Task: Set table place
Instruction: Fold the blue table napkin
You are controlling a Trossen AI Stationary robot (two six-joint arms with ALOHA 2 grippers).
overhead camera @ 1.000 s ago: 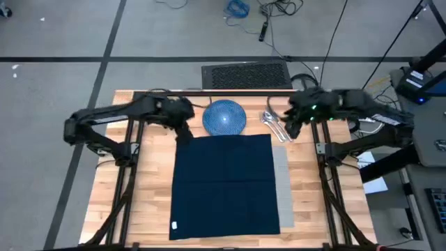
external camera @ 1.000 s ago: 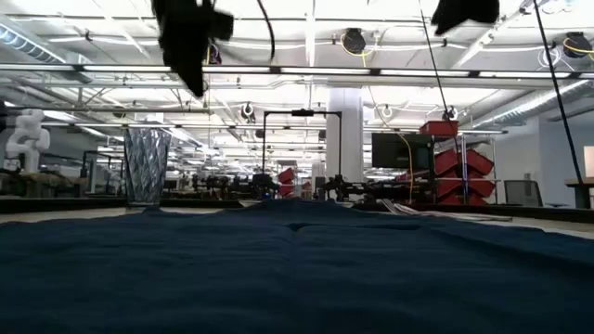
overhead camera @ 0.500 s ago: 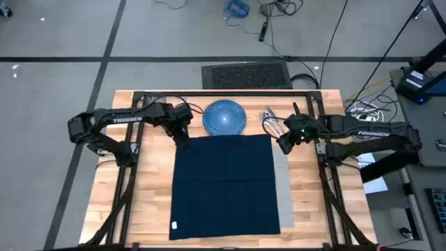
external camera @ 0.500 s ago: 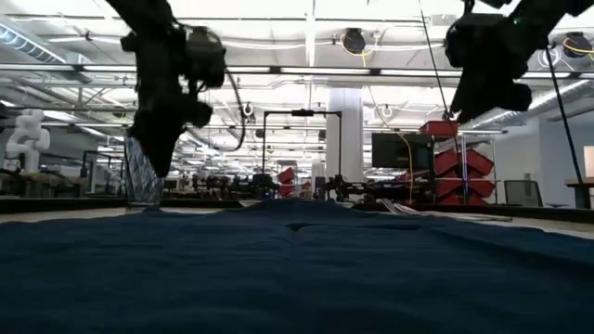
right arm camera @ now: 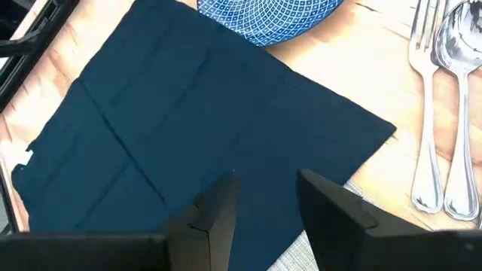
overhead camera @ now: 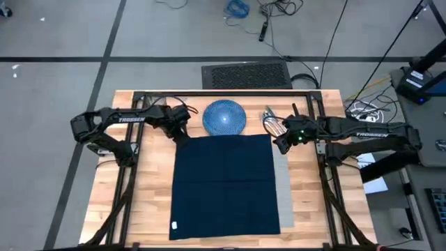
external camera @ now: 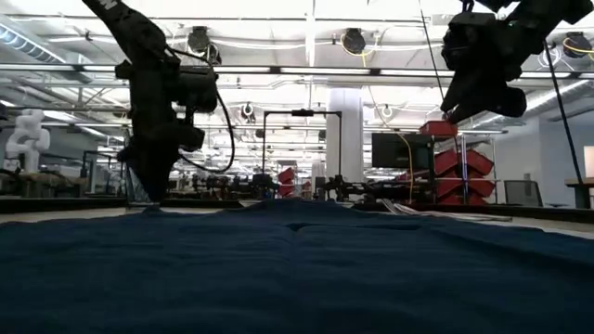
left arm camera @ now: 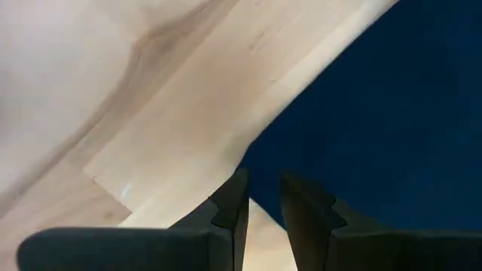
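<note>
A: Looking down from the high view, we see the navy napkin (overhead camera: 224, 183) spread fully open in the middle of the frame, covering nearly all of the grey placemat (overhead camera: 281, 178), which shows only as a strip along the cloth's right edge. That cover is why we read this step as clearing the napkin off the mat.

B: Agreed. Our left end effector (overhead camera: 180, 132) sits at the napkin's upper-left corner, low over the bench (overhead camera: 139, 209). In the left wrist view its fingers (left arm camera: 233, 203) stand slightly parted at the cloth's edge, with nothing between them yet, so we judge it is lined up for a corner pinch.

A: And our right end effector (overhead camera: 282, 143) is at the upper-right corner. The right wrist view shows its fingers (right arm camera: 218, 203) apart and empty above the navy cloth, higher than the left in the low view.

B: A corner each makes sense: lifting both would let us fold or drag the cloth flat.

A: The blue plate (overhead camera: 224, 116) waits just above the napkin at upper centre. The fork (right arm camera: 423, 113) and spoon (right arm camera: 459, 113) lie side by side to its right, close by our right end effector. We cannot make out the knife or the glass here.

B: The risk, we think, is snagging the mat along with the cloth.
</note>
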